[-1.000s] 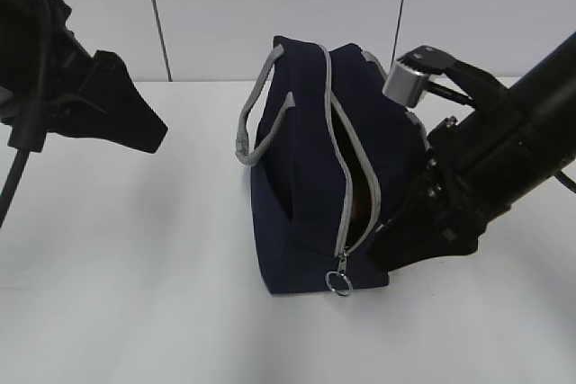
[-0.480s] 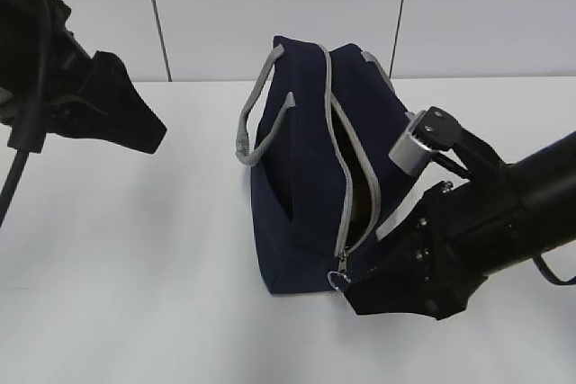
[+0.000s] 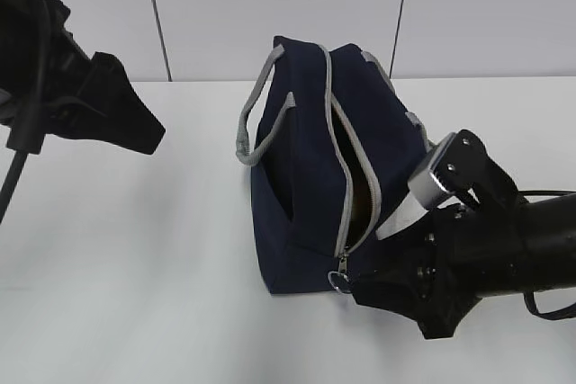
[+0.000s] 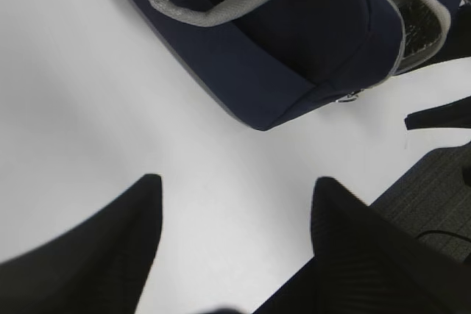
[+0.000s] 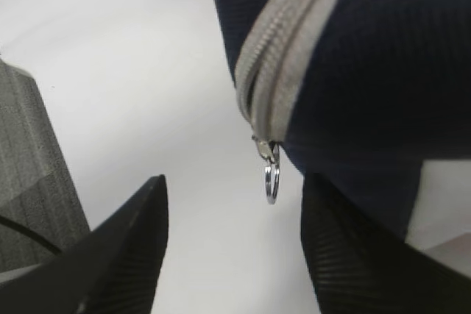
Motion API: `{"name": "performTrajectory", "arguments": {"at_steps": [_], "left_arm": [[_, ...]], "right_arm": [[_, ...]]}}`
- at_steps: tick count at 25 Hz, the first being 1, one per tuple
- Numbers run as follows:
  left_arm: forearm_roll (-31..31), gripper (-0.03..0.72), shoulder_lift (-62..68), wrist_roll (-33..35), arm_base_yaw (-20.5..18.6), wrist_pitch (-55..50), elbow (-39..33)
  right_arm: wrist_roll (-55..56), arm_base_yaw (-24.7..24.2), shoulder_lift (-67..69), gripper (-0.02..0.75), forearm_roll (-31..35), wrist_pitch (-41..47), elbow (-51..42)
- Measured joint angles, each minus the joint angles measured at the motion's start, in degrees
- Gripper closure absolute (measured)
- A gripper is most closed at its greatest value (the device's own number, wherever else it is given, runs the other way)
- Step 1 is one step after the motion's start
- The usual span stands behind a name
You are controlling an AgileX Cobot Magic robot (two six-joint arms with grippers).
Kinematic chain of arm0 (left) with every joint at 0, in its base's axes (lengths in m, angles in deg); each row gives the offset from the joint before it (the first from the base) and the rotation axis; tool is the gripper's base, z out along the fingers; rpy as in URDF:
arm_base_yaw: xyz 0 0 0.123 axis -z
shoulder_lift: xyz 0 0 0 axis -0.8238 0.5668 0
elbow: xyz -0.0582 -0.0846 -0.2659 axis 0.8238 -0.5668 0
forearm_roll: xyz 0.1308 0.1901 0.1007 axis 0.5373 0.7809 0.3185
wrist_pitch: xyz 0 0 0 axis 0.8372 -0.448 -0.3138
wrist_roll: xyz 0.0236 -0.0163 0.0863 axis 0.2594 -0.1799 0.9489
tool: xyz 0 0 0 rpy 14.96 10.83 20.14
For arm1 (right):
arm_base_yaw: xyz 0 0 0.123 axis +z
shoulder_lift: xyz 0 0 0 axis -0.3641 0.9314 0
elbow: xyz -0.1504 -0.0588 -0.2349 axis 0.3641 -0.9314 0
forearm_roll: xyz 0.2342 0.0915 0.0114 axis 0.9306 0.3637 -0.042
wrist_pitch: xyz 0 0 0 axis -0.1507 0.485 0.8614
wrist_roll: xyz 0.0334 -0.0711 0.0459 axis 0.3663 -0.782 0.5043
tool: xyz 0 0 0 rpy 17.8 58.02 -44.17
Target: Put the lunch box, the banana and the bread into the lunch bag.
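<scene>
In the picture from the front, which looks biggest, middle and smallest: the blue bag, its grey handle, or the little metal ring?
Largest to smallest, as seen in the front view:
1. The boxy navy-blue fabric lunch bag.
2. Its looped grey fabric handle.
3. The small round metal ring hanging at the zipper's end.
None look alike in size.

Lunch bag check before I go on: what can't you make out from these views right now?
- Inside of the lunch bag: the exterior view shows only a dark slit between the zipper edges, so the lunch box, banana and bread can't be confirmed.
- Right claw tips: hidden by the arm in the exterior view; the right wrist view shows them apart around the pull ring, contact unclear.
- Left claw: tips blurred in the left wrist view.
</scene>
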Motion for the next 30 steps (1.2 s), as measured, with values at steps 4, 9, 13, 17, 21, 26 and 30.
{"name": "performTrajectory", "arguments": {"at_steps": [4, 9, 13, 17, 21, 26, 30], "left_arm": [[0.0, 0.244, 0.0, 0.0, 0.0, -0.1, 0.0], [0.0, 0.244, 0.0, 0.0, 0.0, -0.3, 0.0], [0.0, 0.244, 0.0, 0.0, 0.0, -0.7, 0.0], [0.0, 0.244, 0.0, 0.0, 0.0, -0.8, 0.0], [0.0, 0.244, 0.0, 0.0, 0.0, -0.8, 0.0], [0.0, 0.244, 0.0, 0.0, 0.0, -0.8, 0.0], [0.0, 0.244, 0.0, 0.0, 0.0, -0.8, 0.0]], "right_arm": [[-7.2, 0.0, 0.0, 0.295, 4.7, -0.3, -0.8], [-10.6, 0.0, 1.2, 0.295, 6.2, -0.2, -1.3], [-11.7, 0.0, 6.1, 0.295, 6.4, 2.1, -1.3], [-13.9, 0.0, 11.1, 0.323, 7.0, 3.1, -1.3], [-17.1, 0.0, 13.7, 0.382, 9.5, 3.3, -1.3], [-20.5, 0.0, 13.7, 0.384, 12.6, 3.4, -1.3], [-21.1, 0.0, 13.7, 0.400, 13.0, 3.4, -1.3]]}}
